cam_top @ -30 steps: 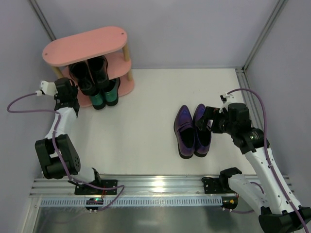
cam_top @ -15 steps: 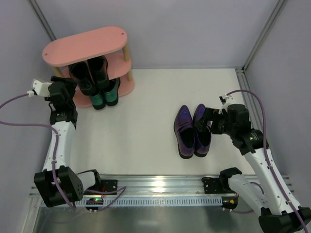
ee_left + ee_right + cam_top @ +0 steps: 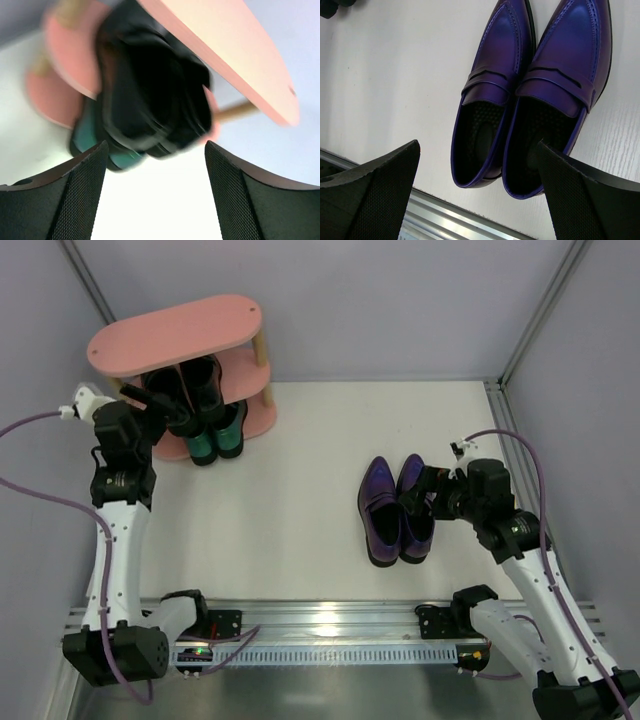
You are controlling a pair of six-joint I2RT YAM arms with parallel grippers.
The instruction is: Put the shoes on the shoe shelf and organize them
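Note:
The pink shoe shelf stands at the far left. A black pair sits on its middle board and a teal-green pair on the bottom one. My left gripper hovers open just left of the shelf's front, holding nothing. In the blurred left wrist view the black shoes lie ahead of the open left gripper, under the pink top board. The purple pair lies side by side on the table. My right gripper is wide open above their heels; the right gripper grips nothing.
An aluminium rail runs along the near edge by the arm bases. Pale walls and a metal corner post close in the white table. Purple cables loop from both wrists.
My left gripper has gone from shut to open, and its arm has risen and turned toward the shelf's front. The right arm has barely shifted over the purple pair.

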